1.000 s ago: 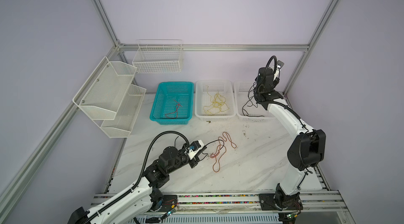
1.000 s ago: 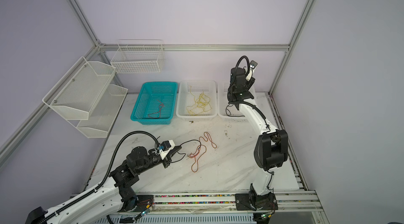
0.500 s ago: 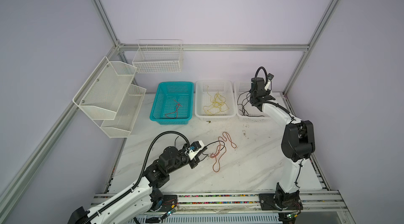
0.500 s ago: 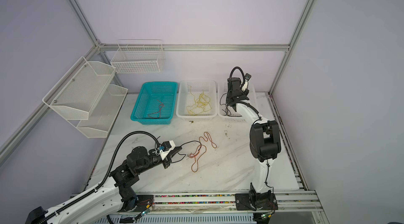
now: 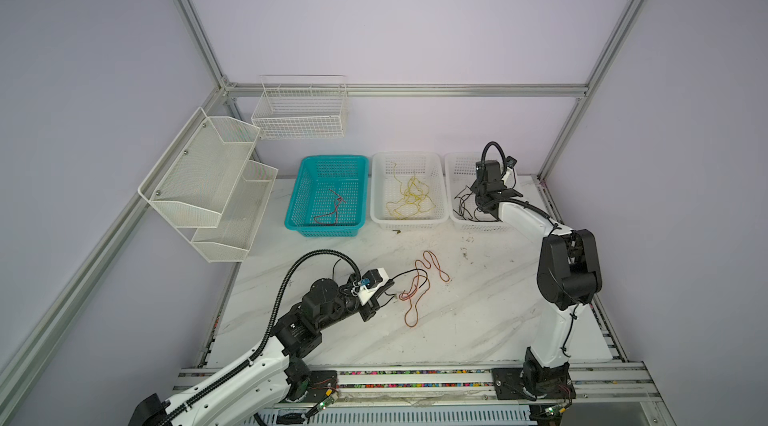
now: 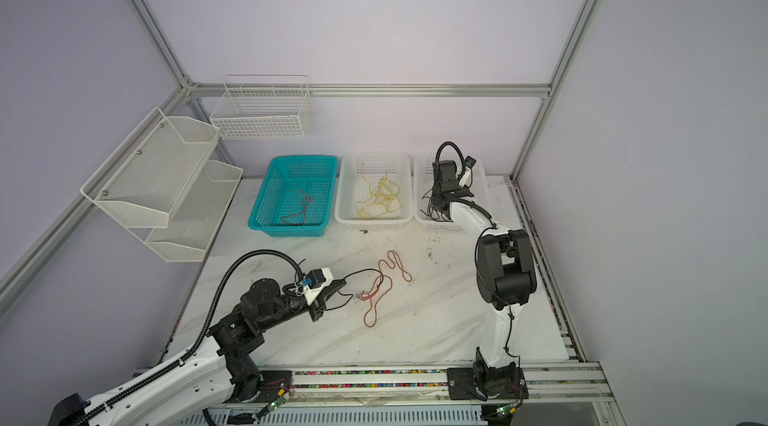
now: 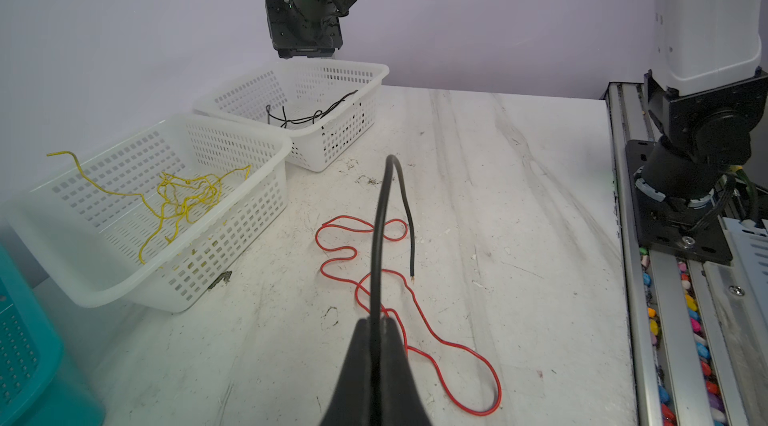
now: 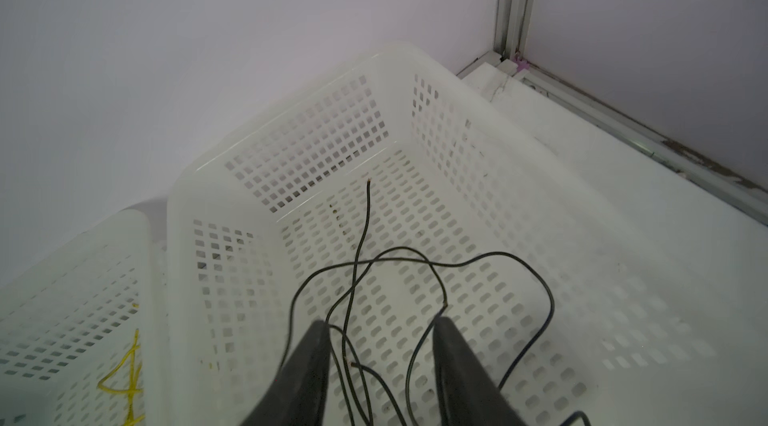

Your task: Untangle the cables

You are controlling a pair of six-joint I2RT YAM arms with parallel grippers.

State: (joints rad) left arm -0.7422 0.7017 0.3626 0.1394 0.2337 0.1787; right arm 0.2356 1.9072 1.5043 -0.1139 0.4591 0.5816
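Left end effector is sitting high over the table, fingers pressed together and clamping a black cable. That cable is arching up out of the fingertips, bending over at its top and hanging back down, with its bare free end hovering above the table surface. Beneath and beside it, a red-orange cable is lying loose on the table in several open loops. One loop is running right under the left fingertips, and the black cable is crossing over it in the left wrist view. Whether the two are touching cannot be told. Right end effector is reaching down over the far-right white basket at the back of the table, fingers standing apart and clamping nothing. Loose black cables are lying on the basket floor, curling over each other, and some strands are showing in the gap between the fingers. Contact with a finger cannot be told. Yellow cables are sitting bunched in the middle white basket, one end sticking up past the rim. In both top views a thin red cable is lying in the teal basket, which is standing just beside the middle basket.
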